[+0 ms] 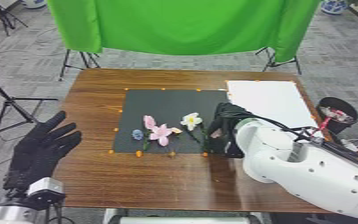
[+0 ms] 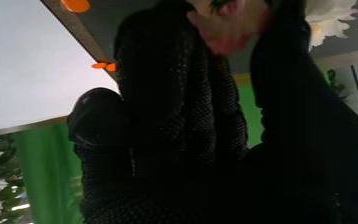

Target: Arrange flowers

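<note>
- Head view, center of the frame: we find the large pink flower (image 1: pixel 161 133) on the dark mat (image 1: pixel 165 107), between the blue flower (image 1: pixel 138 135) to its left and the white flower (image 1: pixel 191 120) to its upper right.
- Right wrist view, top of the frame: we note a pink bloom (image 2: pixel 224 30) between the thumb and the fingers of the right hand (image 2: pixel 180 110); these fingers are straight and side by side, but we cannot tell whether they grip it.
- Upper right, head view: we mark the white sheet (image 1: pixel 269 100), just beside the mat.
- Left edge, head view: we observe the left hand (image 1: pixel 40 152), its fingers extended and slightly spread.
- Top, head view: we see the green cloth (image 1: pixel 184 25) beyond the brown table (image 1: pixel 95 175).
</note>
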Tool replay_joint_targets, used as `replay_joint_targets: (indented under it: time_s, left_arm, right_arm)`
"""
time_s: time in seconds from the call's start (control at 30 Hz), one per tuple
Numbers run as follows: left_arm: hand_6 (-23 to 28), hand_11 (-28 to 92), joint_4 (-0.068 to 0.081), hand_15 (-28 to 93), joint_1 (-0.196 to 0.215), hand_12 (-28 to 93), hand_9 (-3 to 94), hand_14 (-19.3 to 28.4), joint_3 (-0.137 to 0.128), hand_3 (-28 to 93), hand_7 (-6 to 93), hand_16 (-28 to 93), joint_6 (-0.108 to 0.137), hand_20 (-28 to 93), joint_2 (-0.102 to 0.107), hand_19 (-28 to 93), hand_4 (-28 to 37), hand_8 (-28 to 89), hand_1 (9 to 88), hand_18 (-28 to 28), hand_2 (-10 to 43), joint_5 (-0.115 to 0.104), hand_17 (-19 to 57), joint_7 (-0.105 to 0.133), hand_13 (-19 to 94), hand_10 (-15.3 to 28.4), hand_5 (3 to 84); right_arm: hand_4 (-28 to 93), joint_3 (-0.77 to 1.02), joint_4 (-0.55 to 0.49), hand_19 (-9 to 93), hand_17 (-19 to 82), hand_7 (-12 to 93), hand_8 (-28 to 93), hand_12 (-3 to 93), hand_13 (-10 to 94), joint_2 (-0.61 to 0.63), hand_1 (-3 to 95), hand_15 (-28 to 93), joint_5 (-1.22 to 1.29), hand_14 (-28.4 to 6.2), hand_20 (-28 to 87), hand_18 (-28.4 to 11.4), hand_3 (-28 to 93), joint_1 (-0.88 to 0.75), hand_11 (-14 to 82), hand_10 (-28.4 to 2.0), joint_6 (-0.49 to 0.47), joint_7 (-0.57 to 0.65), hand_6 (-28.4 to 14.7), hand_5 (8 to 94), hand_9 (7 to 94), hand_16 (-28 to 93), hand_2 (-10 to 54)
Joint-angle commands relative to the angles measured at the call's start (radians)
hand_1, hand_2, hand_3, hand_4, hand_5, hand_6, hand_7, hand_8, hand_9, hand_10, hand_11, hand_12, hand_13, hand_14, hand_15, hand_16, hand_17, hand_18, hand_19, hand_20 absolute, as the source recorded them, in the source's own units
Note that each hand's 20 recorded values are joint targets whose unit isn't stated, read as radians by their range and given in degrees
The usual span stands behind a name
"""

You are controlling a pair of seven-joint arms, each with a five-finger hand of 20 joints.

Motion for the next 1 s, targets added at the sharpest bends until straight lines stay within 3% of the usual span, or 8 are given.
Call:
replay_joint_targets:
  time_s: [0.03,0.23,0.43,0.47,0.5,0.8,0.87,1.0]
  left_arm:
    - [10.8,27,-0.002,56,0.018,12,34.0,28.4,0.008,62,6.9,-12,0.017,2,0.024,54,-19.0,-6,29.9,28.4,6.7,-0.017,-6.0,0.022,22,20.9,38.6]
    - [10.8,27,-0.003,56,0.013,12,34.0,28.4,0.006,63,6.8,-12,0.01,2,0.004,54,-18.9,-6,29.9,28.4,6.6,-0.005,-6.0,0.0,22,21.0,38.6]
    - [10.7,27,-0.004,56,0.017,12,33.9,28.4,0.011,63,6.9,-12,0.015,2,0.003,54,-18.9,-6,29.9,28.4,6.6,-0.005,-6.0,0.005,22,21.0,38.6]
    - [10.7,27,-0.005,56,0.025,12,34.0,28.4,0.015,63,6.9,-12,0.025,2,0.02,54,-18.9,-6,29.9,28.4,6.6,-0.019,-6.0,0.028,22,21.0,38.6]
    - [10.7,27,-0.003,56,0.02,12,34.0,28.4,0.013,63,6.9,-12,0.018,2,0.013,54,-18.9,-6,29.9,28.4,6.6,-0.013,-6.0,0.015,22,21.0,38.6]
    - [10.8,27,-0.007,56,0.029,12,34.0,28.4,0.011,62,6.8,-12,0.016,2,-0.005,54,-18.9,-6,29.9,28.4,6.7,-0.005,-6.0,0.017,22,21.0,38.6]
    - [10.7,27,-0.008,56,0.035,12,34.0,28.4,0.012,62,6.8,-12,0.022,2,-0.006,54,-18.8,-6,29.9,28.4,6.7,-0.006,-6.0,0.026,22,21.0,38.6]
    - [10.7,27,-0.009,56,0.053,12,33.9,28.4,0.022,62,6.9,-12,0.049,2,0.033,54,-19.1,-6,29.6,28.4,6.7,-0.036,-6.0,0.074,22,21.0,38.6]
  right_arm:
    - [-22,0.005,-0.014,93,60,16,-11,14.1,88,0.01,36.2,54,-0.006,-4.0,25,-14.4,76,0.001,16.9,-17.4,-0.021,0.01,-4.1,61.9,80.0,17,-6.5]
    - [-22,0.016,-0.021,93,60,16,-11,13.7,87,0.008,36.2,54,-0.003,-4.6,24,-14.2,76,-0.01,16.4,-17.8,-0.014,0.015,-4.3,61.6,78.0,17,-6.0]
    - [-22,0.007,-0.037,93,60,15,-11,13.5,86,0.018,31.2,55,-0.009,-5.7,23,-14.0,75,0.009,15.9,-19.0,0.006,0.014,-5.1,60.3,75.7,16,-3.4]
    - [-22,0.002,-0.036,93,60,15,-10,13.4,86,0.017,30.5,55,-0.016,-5.9,22,-14.0,75,0.019,15.9,-19.2,0.008,0.01,-5.4,60.1,75.4,16,-3.0]
    - [-22,0.003,-0.038,93,60,15,-10,13.4,86,0.02,29.8,55,-0.024,-6.0,22,-14.1,75,0.02,15.8,-19.4,0.007,0.011,-5.6,60.1,75.3,16,-2.5]
    - [-21,0.025,-0.053,93,61,14,-10,13.2,86,0.037,27.3,56,-0.01,-6.4,21,-14.0,74,0.024,15.5,-20.3,0.018,0.018,-6.1,60.1,75.5,15,-0.3]
    - [-21,0.088,-0.071,93,61,14,-10,13.2,86,0.05,25.9,56,0.012,-6.7,21,-14.0,73,-0.021,15.4,-20.4,0.04,0.004,-6.3,60.1,74.9,15,1.4]
    - [-21,0.304,-0.123,93,58,14,-10,13.8,80,0.073,22.4,59,0.093,-10.2,13,-14.9,73,-0.191,15.7,-20.6,0.131,-0.054,-6.5,58.8,71.5,15,5.5]
